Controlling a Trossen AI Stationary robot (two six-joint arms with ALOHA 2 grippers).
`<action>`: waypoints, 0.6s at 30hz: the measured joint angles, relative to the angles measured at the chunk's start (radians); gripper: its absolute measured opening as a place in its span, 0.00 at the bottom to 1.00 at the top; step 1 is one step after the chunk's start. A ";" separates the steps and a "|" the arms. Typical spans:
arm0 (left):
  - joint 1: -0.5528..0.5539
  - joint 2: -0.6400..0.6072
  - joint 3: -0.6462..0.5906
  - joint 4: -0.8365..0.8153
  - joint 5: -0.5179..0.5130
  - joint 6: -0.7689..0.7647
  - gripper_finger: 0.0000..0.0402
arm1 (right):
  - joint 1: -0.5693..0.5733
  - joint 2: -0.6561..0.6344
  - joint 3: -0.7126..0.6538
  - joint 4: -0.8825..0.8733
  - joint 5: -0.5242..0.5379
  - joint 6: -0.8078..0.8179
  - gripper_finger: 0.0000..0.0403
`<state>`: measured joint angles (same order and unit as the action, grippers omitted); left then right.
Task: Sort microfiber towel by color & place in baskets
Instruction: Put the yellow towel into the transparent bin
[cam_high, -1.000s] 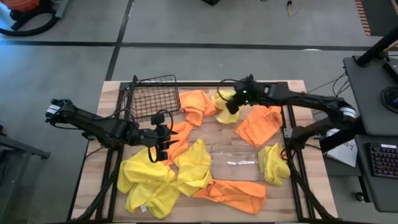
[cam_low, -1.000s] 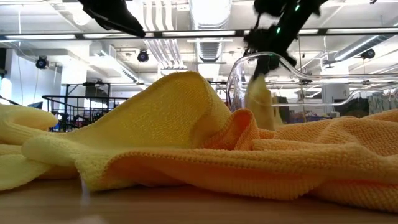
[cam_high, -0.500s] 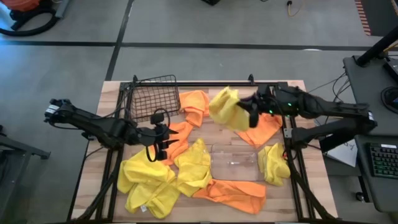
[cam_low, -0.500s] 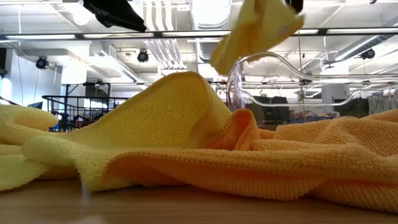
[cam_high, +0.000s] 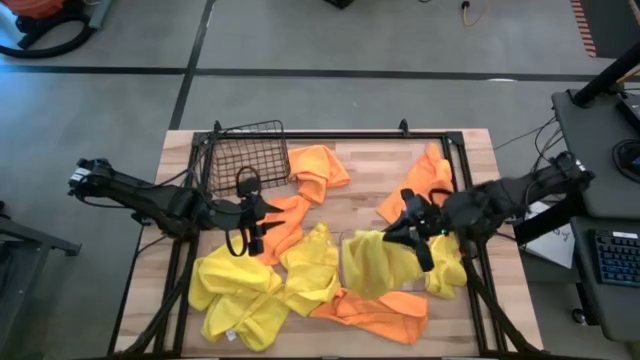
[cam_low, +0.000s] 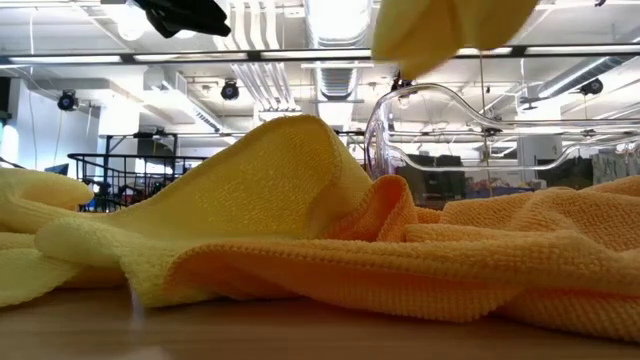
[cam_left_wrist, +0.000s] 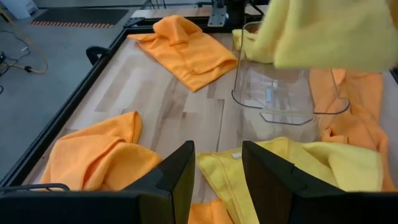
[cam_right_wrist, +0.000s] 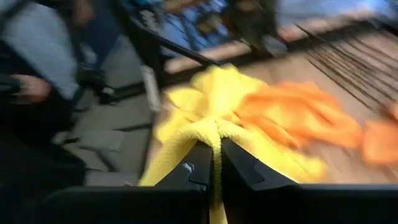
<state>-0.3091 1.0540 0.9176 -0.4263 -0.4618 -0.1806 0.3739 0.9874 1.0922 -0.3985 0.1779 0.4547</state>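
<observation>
My right gripper (cam_high: 412, 232) is shut on a yellow towel (cam_high: 375, 268) that hangs over the clear plastic bin (cam_left_wrist: 280, 93). The held towel also shows in the left wrist view (cam_left_wrist: 329, 31) and at the top of the low view (cam_low: 440, 25). My left gripper (cam_high: 250, 222) is open and empty above an orange towel (cam_high: 285, 215) beside the dark wire basket (cam_high: 245, 155). Other orange and yellow towels lie spread on the table. My right gripper pinches a bunched fold of the yellow towel (cam_right_wrist: 214, 134) between its two fingers. The towel hangs below the fingers, lifted clear of the table, over the clear bin. I cannot tell whether its lower edge touches the bin's rim.
Orange towels lie at the far middle (cam_high: 318, 168), the far right (cam_high: 418, 195) and the near edge (cam_high: 380, 310). Yellow towels lie at the near left (cam_high: 240, 290) and right of the bin (cam_high: 445, 268). A black frame (cam_high: 460, 180) borders the table.
My right gripper has lifted the yellow towel off the table's far middle and carried it toward the near edge, a little to the right. The towel has swung up clear of the table and now hangs over the clear bin.
</observation>
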 joint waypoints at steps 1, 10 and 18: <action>-0.002 0.002 0.000 0.000 0.000 -0.003 0.30 | 0.009 0.006 0.000 -0.037 0.035 0.030 0.03; -0.039 0.019 0.000 0.000 0.018 -0.047 0.30 | 0.021 0.098 0.000 -0.352 0.160 0.283 0.03; -0.078 0.019 0.000 0.000 0.019 -0.077 0.30 | 0.041 0.251 0.000 -0.207 -0.027 0.267 0.03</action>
<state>-0.3871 1.0733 0.9176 -0.4267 -0.4431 -0.2572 0.4151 1.2388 1.0926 -0.6060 0.1508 0.7217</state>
